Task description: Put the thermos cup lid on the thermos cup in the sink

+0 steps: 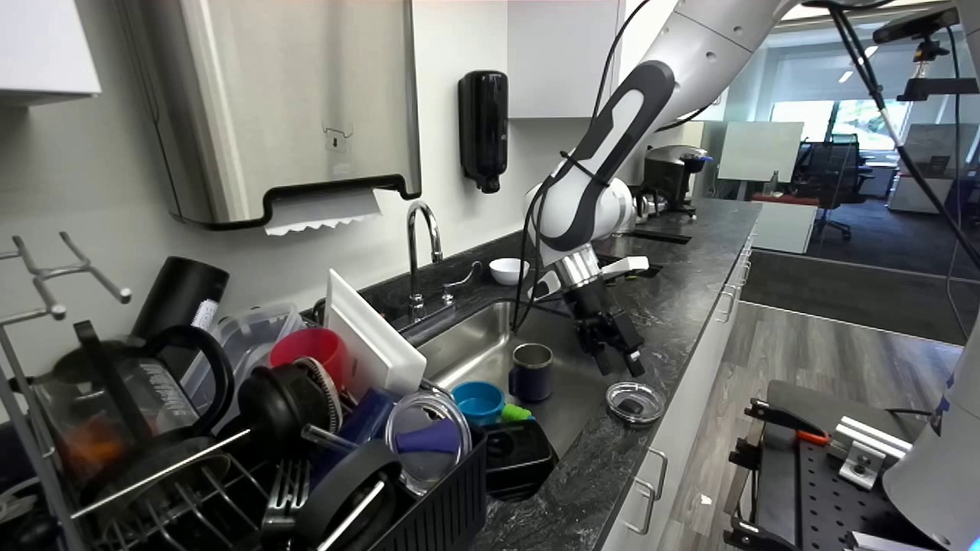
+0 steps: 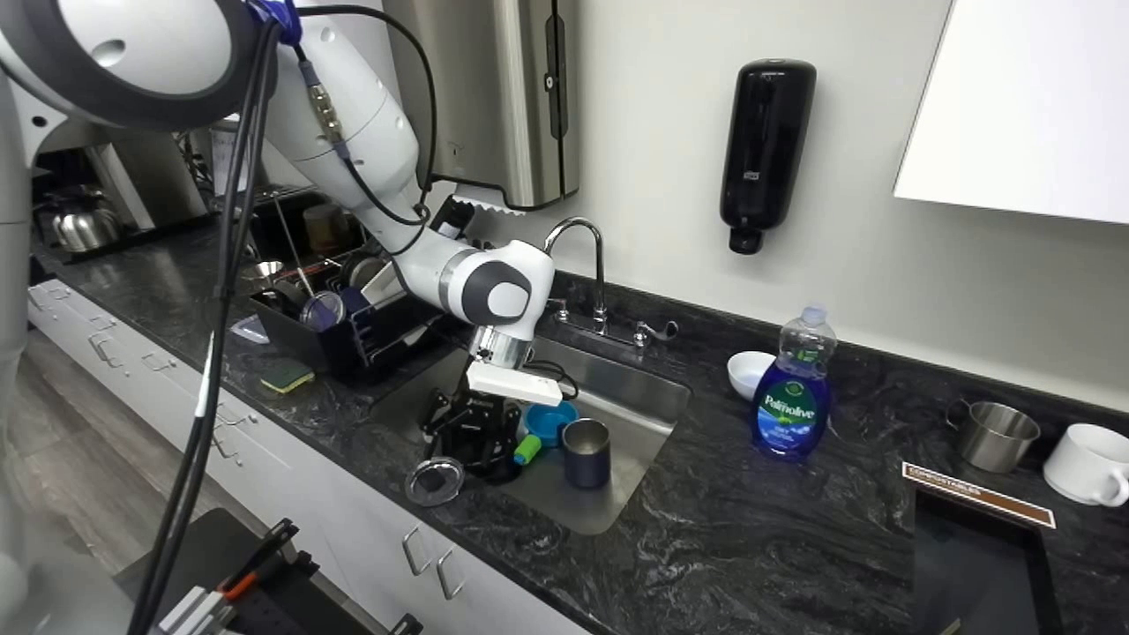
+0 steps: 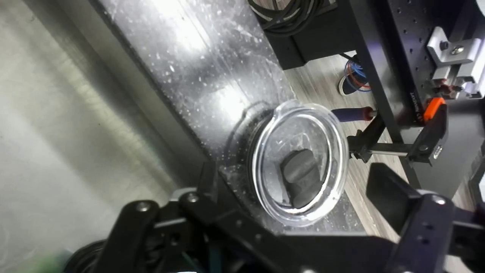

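The pincer, spread wide, has the lid just below

Its two fingers stand far apart and point down, with nothing in their grip. In the wrist view the lid shows in the gap between them: one finger is seen by the sink, the other against the floor past the front edge of the worktop.

So the lid lies below the fingertips and, from the outside, a little nearer that front edge. The next move, I think, is down and a bit toward the edge, then a squeeze on the rim. The lid is round, so it has no long side to line up with. It rests on the thin strip of worktop between the sink and the front edge, close to that edge. I can't tell if its rim pokes out past it. A bump there might knock it to the floor.

Farther in, the cup stands upright in the sink, with no lid on top. Once held, the lid would need to go up and over the sink's front rim to reach it. A blue bowl is just beside the cup; I can't tell if they touch.
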